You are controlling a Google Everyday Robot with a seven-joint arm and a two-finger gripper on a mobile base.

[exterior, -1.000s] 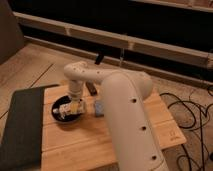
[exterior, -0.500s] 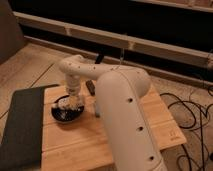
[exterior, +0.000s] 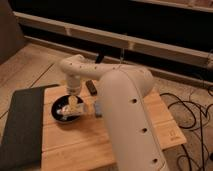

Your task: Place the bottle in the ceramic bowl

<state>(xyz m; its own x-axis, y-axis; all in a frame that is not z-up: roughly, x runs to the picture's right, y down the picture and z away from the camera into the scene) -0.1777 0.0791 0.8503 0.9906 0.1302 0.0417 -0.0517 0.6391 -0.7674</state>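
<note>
On the wooden table sits one ceramic bowl with one bottle lying inside it. The gripper hangs over the bowl, just beside the bottle; whether its fingers are open or closed cannot be told. A blue object peeks out beside the bulky white arm, which hides much of the table. Since half a second ago the gripper has lifted slightly
</note>
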